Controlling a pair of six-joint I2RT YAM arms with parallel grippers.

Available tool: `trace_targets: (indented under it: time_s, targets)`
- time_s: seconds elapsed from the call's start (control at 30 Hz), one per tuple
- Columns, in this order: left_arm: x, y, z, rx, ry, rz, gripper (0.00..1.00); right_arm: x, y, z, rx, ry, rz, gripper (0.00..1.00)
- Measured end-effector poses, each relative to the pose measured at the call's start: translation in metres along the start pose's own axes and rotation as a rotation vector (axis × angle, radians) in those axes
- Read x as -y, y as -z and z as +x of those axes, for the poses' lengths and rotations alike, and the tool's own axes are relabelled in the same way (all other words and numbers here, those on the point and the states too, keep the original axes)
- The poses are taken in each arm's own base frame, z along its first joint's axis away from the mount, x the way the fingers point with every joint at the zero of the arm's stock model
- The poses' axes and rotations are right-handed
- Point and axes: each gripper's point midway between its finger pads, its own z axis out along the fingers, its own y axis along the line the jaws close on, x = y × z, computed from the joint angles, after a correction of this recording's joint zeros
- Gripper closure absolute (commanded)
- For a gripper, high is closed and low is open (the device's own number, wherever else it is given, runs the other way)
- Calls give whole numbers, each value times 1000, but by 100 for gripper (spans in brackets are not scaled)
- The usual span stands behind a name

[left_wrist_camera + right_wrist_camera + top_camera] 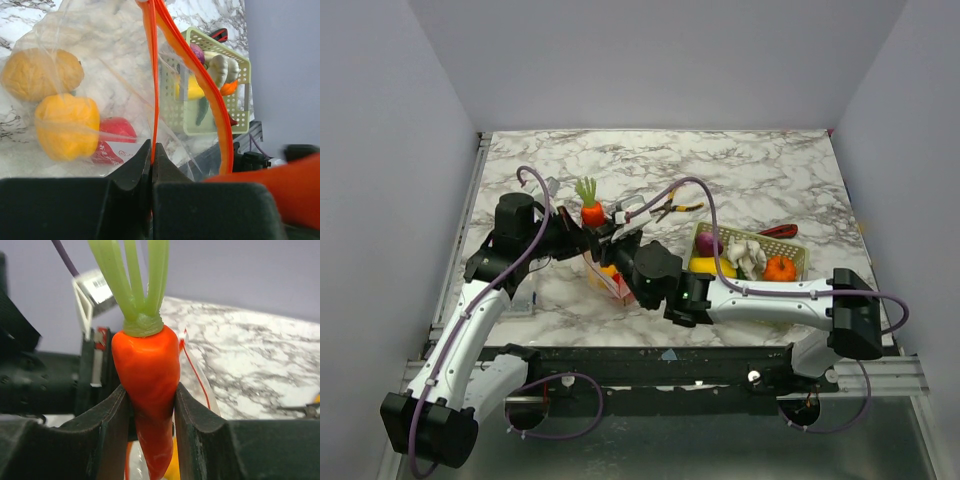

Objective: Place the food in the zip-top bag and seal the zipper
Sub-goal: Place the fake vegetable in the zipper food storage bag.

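The clear zip-top bag (110, 45) hangs open over the table, also seen in the top view (610, 280). My left gripper (152, 152) is shut on one lip of its red-orange zipper (152, 75); the other lip bows away to the right. Inside the bag lie a yellow-orange fruit (40, 75), a yellow pepper (67, 125) and a red apple (117, 131). My right gripper (150, 410) is shut on an orange carrot (147, 370) with green leaves, held upright, tip down, just above the bag mouth (592, 213). The left gripper (582, 238) sits just left of it.
A pale green mesh basket (796, 252) at the right holds a purple piece (708, 243), a yellow piece (705, 266), white garlic bulbs (745, 255) and an orange fruit (780, 268). Yellow-handled pliers (678, 208) lie behind it. A red tool (780, 230) lies at the basket's far edge.
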Motion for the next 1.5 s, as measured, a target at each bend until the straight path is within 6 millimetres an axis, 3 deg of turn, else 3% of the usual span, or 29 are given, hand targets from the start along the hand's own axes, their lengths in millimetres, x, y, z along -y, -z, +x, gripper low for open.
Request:
trace_targets:
  time_s: [0.13, 0.27, 0.33, 0.5, 0.83, 1.07, 1.2, 1.5]
  targets:
    - [1, 0, 0, 2, 11, 2, 100, 9, 4, 40, -123, 67, 52, 100]
    - [-1, 0, -2, 5, 14, -7, 100, 11, 12, 65, -251, 131, 112, 99]
    - [-3, -1, -1, -1, 22, -16, 100, 7, 13, 64, -294, 131, 130, 96]
    - [-1, -3, -4, 8, 31, -2, 100, 4, 20, 58, -377, 103, 169, 71]
    - [-1, -3, -4, 7, 22, -3, 100, 26, 41, 104, -561, 164, 248, 59]
    - [-3, -1, -3, 1, 9, -10, 100, 37, 30, 106, -597, 141, 286, 56]
    - [-4, -2, -3, -1, 2, -12, 100, 40, 20, 106, -609, 146, 300, 44]
    - [-9, -3, -9, 23, -24, -27, 100, 44, 4, 102, -681, 261, 286, 30]
